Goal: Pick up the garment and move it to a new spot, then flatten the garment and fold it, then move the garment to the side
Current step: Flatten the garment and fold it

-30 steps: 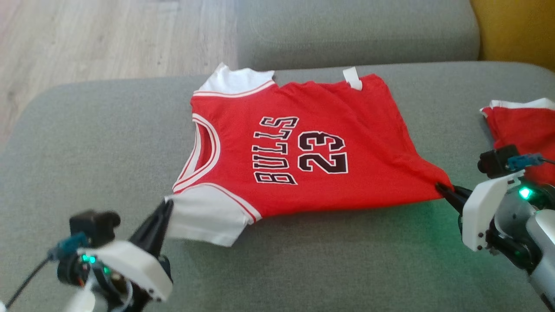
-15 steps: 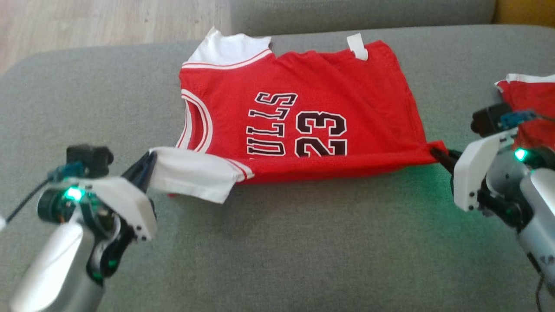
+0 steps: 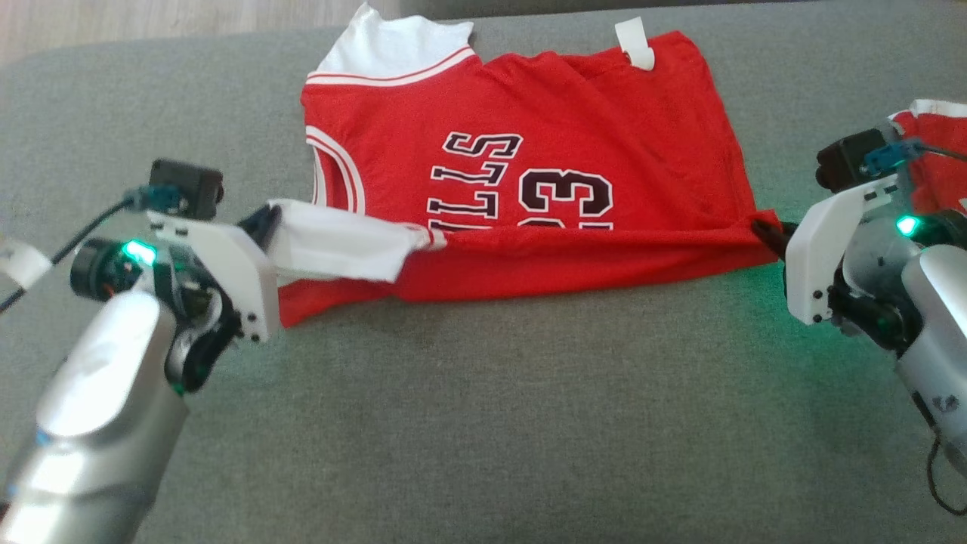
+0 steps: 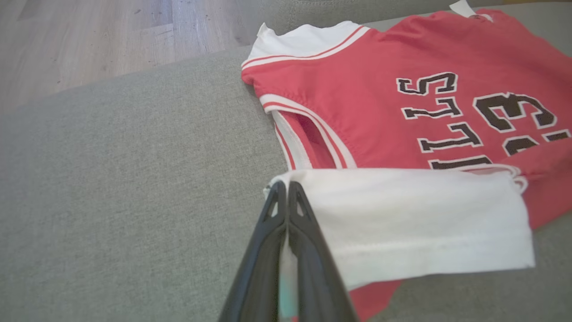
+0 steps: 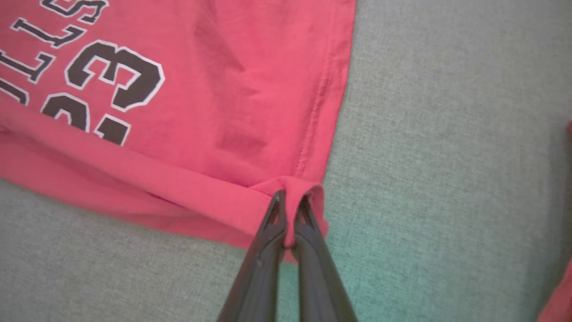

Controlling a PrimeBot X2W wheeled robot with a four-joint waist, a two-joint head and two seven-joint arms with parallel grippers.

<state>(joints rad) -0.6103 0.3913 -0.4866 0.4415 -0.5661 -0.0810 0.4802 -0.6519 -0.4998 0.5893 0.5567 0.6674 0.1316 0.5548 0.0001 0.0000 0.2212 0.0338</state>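
Starting at the left fingers (image 4: 266, 250): pinched shut on the edge of the white sleeve (image 4: 402, 214), with a sliver of cloth showing between the tips. Same deal at the right fingers (image 5: 263, 264), clamped on the red hem corner (image 5: 308, 192), with only a thin bunch of fabric in the pinch.

Looks like mid-fold, going by the near edge of the jersey (image 3: 574, 121) held up off the grey cushion (image 3: 483, 423) and rolled toward the cushion's far side, covering the lower part of the print. Rest of the jersey lying flat on the far half of the cushion.

Now the worries:

- Could easily lose that hem corner, given so little cloth in the grip. Any tug along the cushion would slip it out.
- Might end up with a crooked fold too, thanks to the red flap hanging under the sleeve and likely to get tucked in wrong.
- Dragging low over the cushion instead of lifting would bunch the flat part.
- Also worth minding the second red garment (image 3: 937, 174) at the cushion's right end, close behind the right wrist and easy to snag.
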